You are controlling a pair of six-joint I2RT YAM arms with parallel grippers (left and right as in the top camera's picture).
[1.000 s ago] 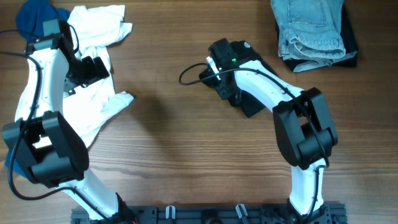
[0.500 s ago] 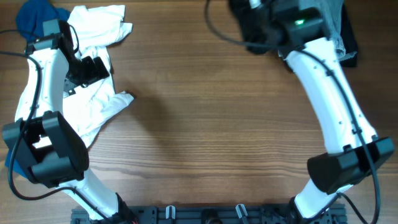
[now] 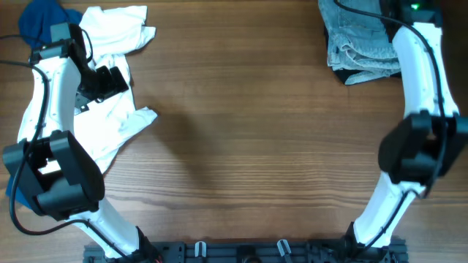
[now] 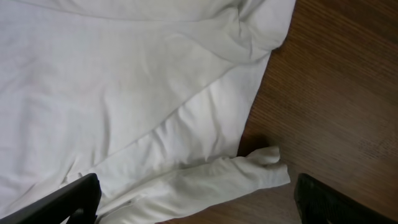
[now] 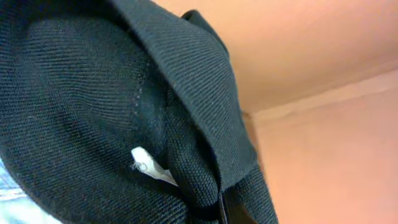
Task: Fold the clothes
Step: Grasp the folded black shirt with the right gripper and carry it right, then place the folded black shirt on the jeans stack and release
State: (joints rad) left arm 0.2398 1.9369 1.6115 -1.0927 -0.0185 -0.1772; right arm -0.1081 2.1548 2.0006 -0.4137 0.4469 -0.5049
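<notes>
Showing one white T-shirt [image 3: 121, 25], one blue garment [image 3: 36, 18]; one denim piece [image 3: 362, 33]

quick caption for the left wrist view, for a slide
Open left fingers hover over a rumpled white T-shirt, a loose end lying on the wood table.

You have bright, even light from above on the tabletop [image 3: 241, 168] with only faint soft shadows and no glare, crisp folds on the white T-shirt [image 4: 112, 93], and the black garment [image 5: 87, 93] close up, its weave sharp.
</notes>
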